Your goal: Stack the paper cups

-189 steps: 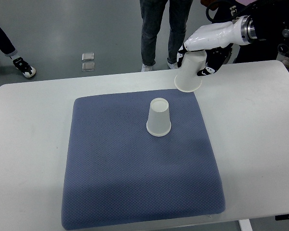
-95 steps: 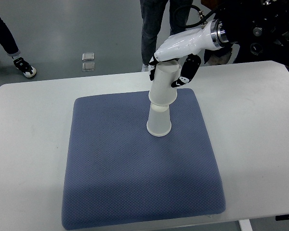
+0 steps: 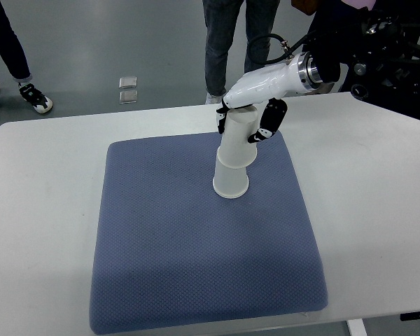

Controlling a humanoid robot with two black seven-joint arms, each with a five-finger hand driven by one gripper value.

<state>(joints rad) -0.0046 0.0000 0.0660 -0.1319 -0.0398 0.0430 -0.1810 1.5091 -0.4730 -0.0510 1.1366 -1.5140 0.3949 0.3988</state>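
Upper cup point(image 3: 238, 138) lowered onto lower cup point(image 3: 231, 182), right hand point(image 3: 250, 112) gripping, blue mat point(image 3: 196, 266)

The upper paper cup point(image 3: 238, 138) hides the top of the lower paper cup point(image 3: 230, 180); the right hand point(image 3: 248, 115) grips the upper cup near its base.

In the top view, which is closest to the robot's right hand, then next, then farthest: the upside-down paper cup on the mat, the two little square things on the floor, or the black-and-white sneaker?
1. Upside-down white paper cup, just below the right hand, on the mat.
2. Two small square pads, floor, left.
3. Black-and-white sneaker, far left.
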